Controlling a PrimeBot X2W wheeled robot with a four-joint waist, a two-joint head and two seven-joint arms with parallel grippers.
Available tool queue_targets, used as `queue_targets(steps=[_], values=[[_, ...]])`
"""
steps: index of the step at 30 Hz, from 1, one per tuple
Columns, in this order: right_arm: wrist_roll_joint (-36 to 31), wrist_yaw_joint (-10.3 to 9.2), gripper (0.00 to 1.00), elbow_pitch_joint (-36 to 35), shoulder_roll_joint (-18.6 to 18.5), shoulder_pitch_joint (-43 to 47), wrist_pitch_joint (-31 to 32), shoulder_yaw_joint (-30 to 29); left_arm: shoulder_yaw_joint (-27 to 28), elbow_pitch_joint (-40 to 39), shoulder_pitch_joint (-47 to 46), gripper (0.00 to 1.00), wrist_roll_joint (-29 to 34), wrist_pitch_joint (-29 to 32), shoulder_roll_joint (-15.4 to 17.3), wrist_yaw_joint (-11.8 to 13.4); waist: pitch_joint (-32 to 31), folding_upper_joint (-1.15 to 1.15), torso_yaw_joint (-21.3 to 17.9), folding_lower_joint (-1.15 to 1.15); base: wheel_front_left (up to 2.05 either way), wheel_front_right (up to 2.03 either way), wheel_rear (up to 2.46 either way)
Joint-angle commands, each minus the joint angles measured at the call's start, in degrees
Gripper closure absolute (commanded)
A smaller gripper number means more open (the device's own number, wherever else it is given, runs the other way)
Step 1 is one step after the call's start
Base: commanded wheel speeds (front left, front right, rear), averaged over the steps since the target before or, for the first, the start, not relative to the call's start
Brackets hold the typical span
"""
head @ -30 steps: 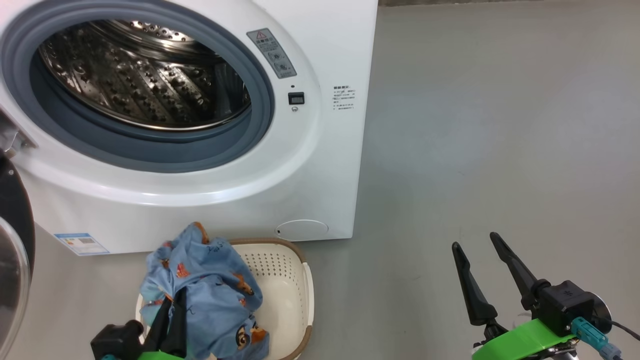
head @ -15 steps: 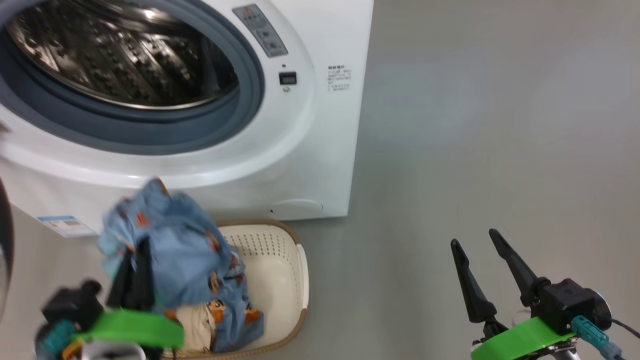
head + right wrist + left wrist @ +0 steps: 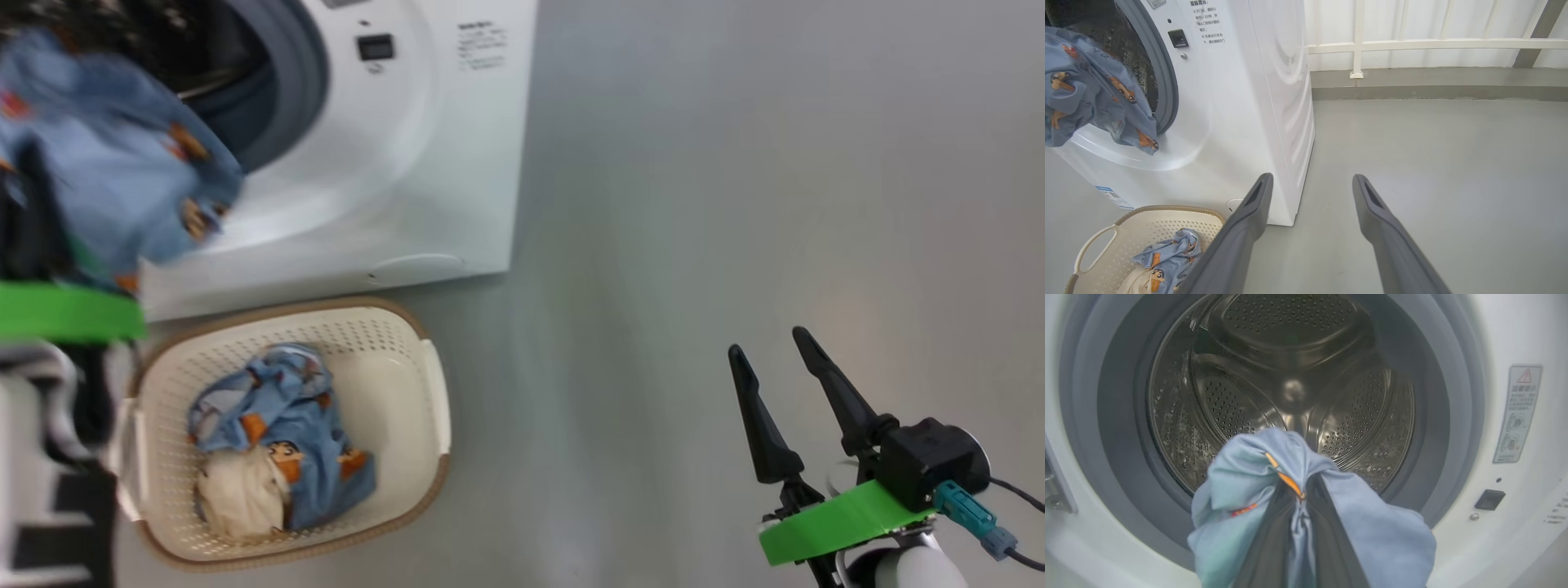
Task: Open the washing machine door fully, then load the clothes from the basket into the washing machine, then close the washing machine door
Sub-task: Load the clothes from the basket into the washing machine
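My left gripper (image 3: 1301,486) is shut on a light-blue garment (image 3: 1241,490) with orange figures, held up in front of the washing machine's (image 3: 424,163) open mouth. The steel drum (image 3: 1290,375) lies straight ahead of it. In the head view the held garment (image 3: 106,180) hangs at the upper left and the dark fingers show in front of it. Below it, the cream basket (image 3: 408,343) stands on the floor against the machine, holding another blue garment (image 3: 277,425) and a cream cloth (image 3: 241,490). My right gripper (image 3: 771,347) is open over bare floor, holding nothing. The washing machine door is out of view.
Grey floor (image 3: 735,163) stretches to the right of the machine. A white railing (image 3: 1412,45) and a low kerb close off the far side. The basket (image 3: 1098,245) sits just left of my right fingers in the right wrist view.
My left gripper has lifted the blue garment out of the basket up to the drum mouth. The head camera has swung, shifting the whole picture. The right gripper stays open.
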Motion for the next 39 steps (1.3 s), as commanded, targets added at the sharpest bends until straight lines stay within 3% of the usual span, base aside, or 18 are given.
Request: queue_targets(steps=[1,13,24,39], values=[[1.14,0.09,0.0,-0.75,-0.2,-1.56,-1.07,2.02,2.56,0.89,-5.28,1.0,-0.44,0.1,4.3,-0.3,5.47,0.0,-5.11,0.0,0.0,0.0,0.0],[4.23,0.09,0.0,1.73,-0.2,-3.71,-3.52,4.42,3.94,14.16,-24.68,1.0,-1.11,2.05,13.24,-1.37,14.52,0.0,-11.14,0.0,0.0,0.0,0.0],[8.45,0.09,0.0,2.26,-0.2,-5.86,-4.22,7.29,0.75,23.5,-40.98,1.0,2.47,3.08,22.76,-2.31,22.29,0.0,-17.39,0.0,0.0,0.0,0.0],[10.62,0.09,0.0,1.26,-0.2,-7.34,-4.24,9.94,-3.8,36.21,-56.76,1.0,6.37,0.87,27.37,-2.08,26.28,0.0,-21.5,0.0,0.0,0.0,0.0]])
